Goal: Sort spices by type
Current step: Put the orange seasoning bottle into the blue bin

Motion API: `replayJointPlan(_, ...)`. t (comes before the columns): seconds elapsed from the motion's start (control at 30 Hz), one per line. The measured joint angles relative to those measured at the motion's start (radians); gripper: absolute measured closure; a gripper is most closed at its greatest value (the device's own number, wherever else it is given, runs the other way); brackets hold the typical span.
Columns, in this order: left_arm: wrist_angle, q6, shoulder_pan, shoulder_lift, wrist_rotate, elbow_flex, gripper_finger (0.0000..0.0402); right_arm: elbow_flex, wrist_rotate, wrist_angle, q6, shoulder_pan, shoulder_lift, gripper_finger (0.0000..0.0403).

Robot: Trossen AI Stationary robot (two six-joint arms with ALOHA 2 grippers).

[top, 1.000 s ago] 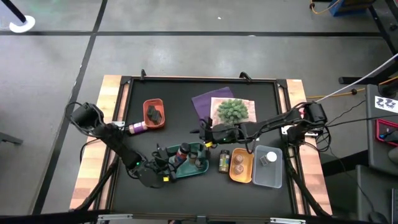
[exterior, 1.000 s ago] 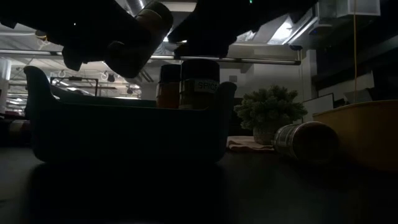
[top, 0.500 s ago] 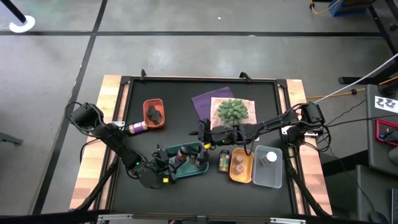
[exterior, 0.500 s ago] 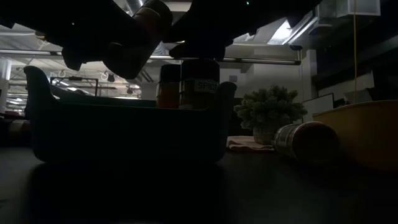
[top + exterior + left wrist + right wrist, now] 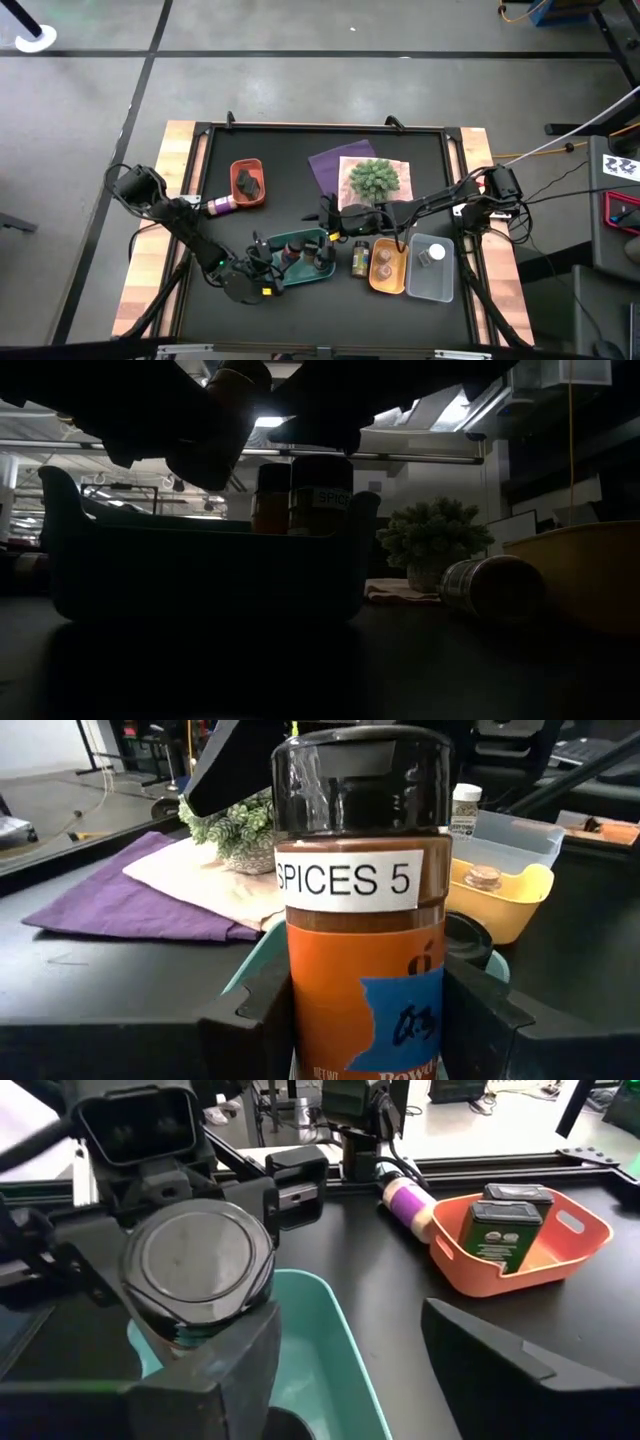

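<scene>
One orange-brown spice jar [image 5: 362,920] sits clamped between the dark fingers [image 5: 255,1015] of the left gripper [image 5: 272,262], held over the teal tray [image 5: 322,274]. The jar has a glossy black cap, a white label reading "SPICES 5", and a blue patch lower on its side; seen from the right wrist, its round dark lid [image 5: 198,1260] faces up above the teal tray's inside. More dark-capped jars [image 5: 312,253] stand inside the teal tray. The right gripper [image 5: 331,222] hangs just above the teal tray's far edge, its fingers [image 5: 500,1365] spread apart with nothing between them. Just beside the teal tray lies another jar [image 5: 359,259] on the desk [image 5: 290,170], then a yellow tray [image 5: 389,283] and a clear tray [image 5: 432,287] with a white-capped jar [image 5: 436,251]. Beyond the teal tray, an orange tray [image 5: 246,165] holds dark packets [image 5: 504,1226], with a purple-banded bottle [image 5: 221,206] lying next to it.
</scene>
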Motion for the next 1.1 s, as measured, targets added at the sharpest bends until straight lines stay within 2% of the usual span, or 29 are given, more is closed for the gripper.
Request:
replayJointPlan(0.47,-0.001,0.026,0.021,0.0,0.01,0.0,0.0231,0.0,-0.028,0.012,0.002,0.013,0.0,0.0218)
replayJointPlan(0.73,-0.001,0.028,0.046,0.0,0.011,0.0,0.0231,0.001,-0.032,0.015,0.025,0.013,-0.002,0.0229)
replayJointPlan(0.97,0.0,0.053,0.068,0.0,0.091,0.0,0.0231,0.001,-0.048,0.008,0.027,0.019,-0.002,0.023)
replayJointPlan(1.1,-0.001,0.066,0.068,0.0,0.096,0.0,0.0231,0.002,-0.05,0.0,0.027,0.019,-0.002,0.023)
